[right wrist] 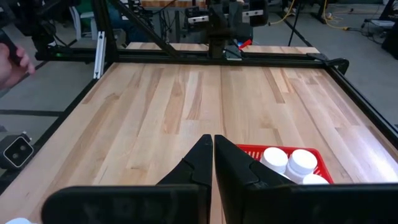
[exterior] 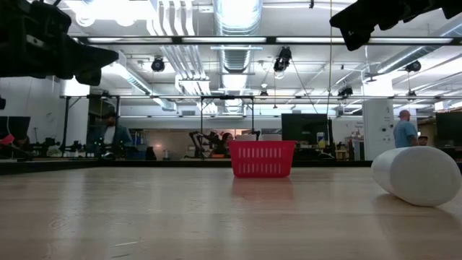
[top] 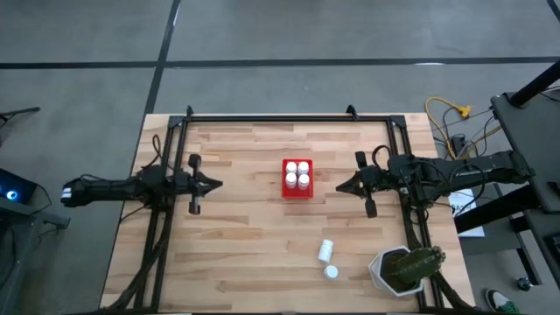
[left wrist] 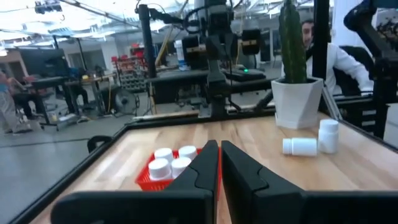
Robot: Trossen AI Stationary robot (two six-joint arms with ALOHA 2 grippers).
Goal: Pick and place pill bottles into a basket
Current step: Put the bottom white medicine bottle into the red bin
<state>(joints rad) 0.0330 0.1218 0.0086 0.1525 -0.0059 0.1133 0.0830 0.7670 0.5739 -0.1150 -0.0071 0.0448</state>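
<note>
Pill bottles [top: 297, 174] fill the basket [top: 297, 192] between both pressed-together, empty end effectors, left [top: 217, 185] and right [top: 341, 187].

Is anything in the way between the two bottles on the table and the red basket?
Nothing visible. Only bare wood lies between the lying bottle, the upright bottle and the basket. The plant pot sits off to the side.

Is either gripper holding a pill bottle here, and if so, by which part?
Nothing is held. The left gripper and right gripper are both shut and empty, either side of the basket.
</note>
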